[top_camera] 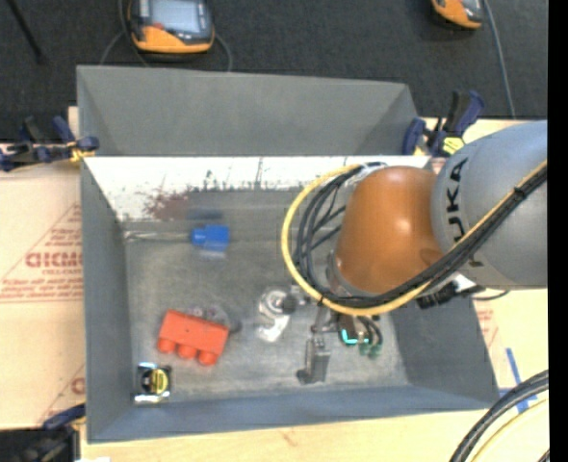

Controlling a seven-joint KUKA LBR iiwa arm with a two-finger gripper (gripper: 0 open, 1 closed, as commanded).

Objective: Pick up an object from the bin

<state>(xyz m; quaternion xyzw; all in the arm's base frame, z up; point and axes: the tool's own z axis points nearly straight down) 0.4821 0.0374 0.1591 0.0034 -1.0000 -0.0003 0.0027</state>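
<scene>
Tool (313, 359) low in the bin (108, 287), lower middle of the frame; I could not tell how far my tool was open.

A small clear-and-white thing (274, 318) lay just left of it and a green thing (368, 343) just right. The clear one looked light, hard and probably slippery, best taken across its narrow middle. The bin's metal was bare around them, with the red block (193, 337) well apart at lower left.

Black letters (451, 210) reading "KUK", the visible part of the maker's name, run down the grey arm (501, 215) beside its orange cover (385, 224).
</scene>
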